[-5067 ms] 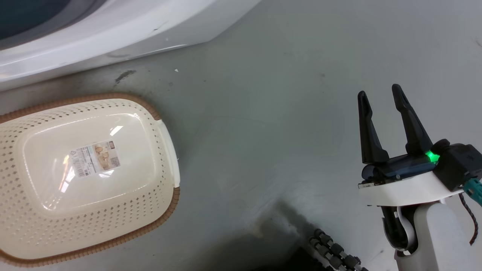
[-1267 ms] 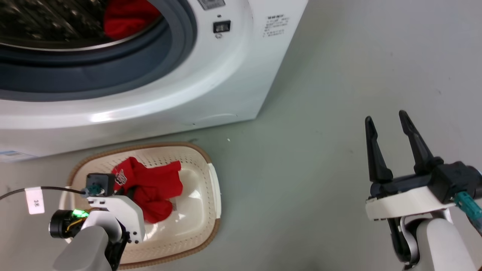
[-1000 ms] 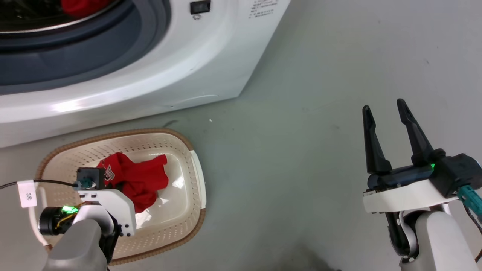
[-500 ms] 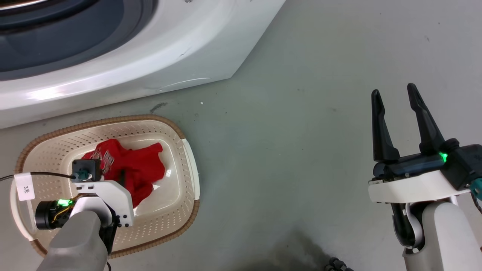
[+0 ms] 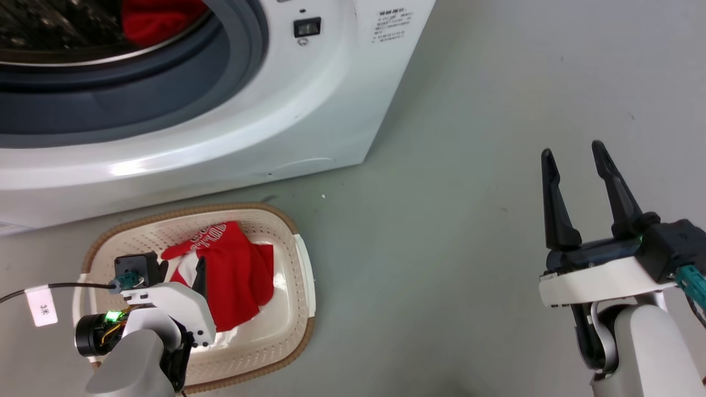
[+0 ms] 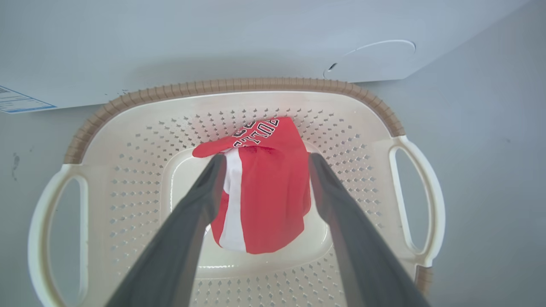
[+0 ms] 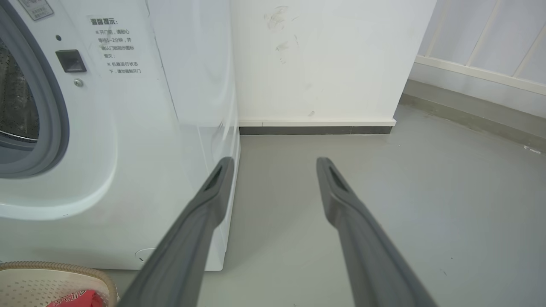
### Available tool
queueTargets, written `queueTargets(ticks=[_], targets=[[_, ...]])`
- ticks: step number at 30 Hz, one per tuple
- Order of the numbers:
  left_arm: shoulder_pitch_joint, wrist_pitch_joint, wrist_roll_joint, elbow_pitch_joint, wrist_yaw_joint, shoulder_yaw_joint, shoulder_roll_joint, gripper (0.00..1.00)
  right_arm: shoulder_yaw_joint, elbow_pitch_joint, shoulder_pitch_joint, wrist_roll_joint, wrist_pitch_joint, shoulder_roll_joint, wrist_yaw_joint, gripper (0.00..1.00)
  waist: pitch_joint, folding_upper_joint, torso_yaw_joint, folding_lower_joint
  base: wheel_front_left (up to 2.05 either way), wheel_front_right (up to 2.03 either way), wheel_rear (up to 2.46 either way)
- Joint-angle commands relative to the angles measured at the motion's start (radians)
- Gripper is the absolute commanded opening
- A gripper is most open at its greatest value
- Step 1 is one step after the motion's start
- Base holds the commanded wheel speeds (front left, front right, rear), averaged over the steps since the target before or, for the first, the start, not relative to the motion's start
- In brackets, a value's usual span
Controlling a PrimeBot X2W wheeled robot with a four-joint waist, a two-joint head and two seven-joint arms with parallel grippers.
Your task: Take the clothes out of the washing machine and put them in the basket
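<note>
The washing machine (image 5: 309,110) stands at the upper left with its porthole open, and one red garment (image 5: 154,19) lies inside the drum. On the floor in front sits the basket (image 5: 248,208), holding a second red garment (image 5: 237,275) with white lettering and a white stripe. My left gripper (image 6: 268,158) hangs open over that garment (image 6: 268,200), one finger on either side and apart from the cloth. Off to the right, my right gripper (image 5: 573,157) is open over bare floor with nothing in it. Its wrist view shows the washing machine (image 7: 128,149) and a corner of the basket (image 7: 25,273).
Grey floor (image 5: 452,220) stretches to the right of the machine and basket. A white wall with a dark skirting (image 7: 315,128) stands behind the machine's right side. A tagged cable (image 5: 41,306) trails from my left wrist.
The head camera has tilted back up, so the drum and the garment in it show again. The garment in the basket lies differently, now with a white stripe up. The right gripper stays open.
</note>
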Motion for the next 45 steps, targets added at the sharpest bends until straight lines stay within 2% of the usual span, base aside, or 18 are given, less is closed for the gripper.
queueTargets(ticks=[1, 10, 14, 18, 26, 28, 33, 34, 38, 45], targets=[[0.028, -0.002, 0.005, -0.040, 0.000, 0.023, -0.002, 1.00, -0.005, 0.007, 0.019, -0.005, -0.002, 0.001, -0.001, 1.00, -0.048, -0.0001, 0.029, -0.0001, 0.00, 0.00, 0.00], [0.160, -0.002, 0.100, -0.333, 0.007, 0.159, -0.021, 1.00, -0.028, 0.026, 0.056, -0.021, -0.002, 0.001, -0.001, 1.00, -0.132, -0.0001, 0.068, -0.0001, 0.00, 0.00, 0.00], [0.207, -0.003, 0.152, -0.473, -0.004, 0.225, -0.029, 1.00, -0.028, 0.035, 0.070, -0.011, -0.002, 0.001, -0.001, 1.00, -0.162, -0.0001, 0.072, -0.0001, 0.00, 0.00, 0.00], [0.221, -0.003, 0.189, -0.584, -0.037, 0.266, -0.034, 1.00, -0.027, 0.039, 0.074, -0.009, -0.002, 0.001, -0.001, 1.00, -0.174, -0.0001, 0.070, -0.0001, 0.00, 0.00, 0.00], [0.105, 0.006, 0.215, -0.685, -0.060, 0.304, -0.004, 1.00, -0.025, 0.033, 0.056, -0.009, -0.002, 0.001, -0.001, 1.00, -0.106, -0.0001, 0.036, -0.0001, 0.00, 0.00, 0.00], [0.040, 0.028, 0.214, -0.688, -0.064, 0.308, 0.026, 1.00, -0.021, 0.027, 0.048, -0.007, -0.002, 0.001, -0.001, 1.00, -0.068, -0.0001, 0.025, -0.0001, 0.00, 0.00, 0.00], [-0.135, 0.154, 0.187, -0.669, -0.081, 0.294, 0.077, 1.00, -0.020, 0.014, 0.033, 0.000, -0.002, 0.001, -0.001, 1.00, 0.026, -0.0001, -0.001, -0.0001, 0.00, 0.00, 0.00], [-0.260, 0.258, 0.172, -0.636, -0.091, 0.266, 0.117, 1.00, -0.020, 0.005, 0.015, 0.001, -0.002, 0.001, -0.001, 1.00, 0.079, -0.0001, -0.020, -0.0001, 0.00, 0.00, 0.00], [-0.426, 0.393, 0.157, -0.587, -0.097, 0.218, 0.169, 1.00, -0.009, -0.003, -0.002, 0.021, -0.002, 0.002, -0.001, 1.00, 0.145, -0.0001, -0.049, -0.0001, 0.00, 0.00, 0.00], [-0.689, 0.670, 0.107, -0.472, -0.095, 0.195, 0.205, 1.00, 0.019, -0.010, -0.024, 0.050, -0.002, 0.002, -0.001, 1.00, 0.231, -0.0001, -0.095, -0.0001, 0.00, 0.00, 0.00]])
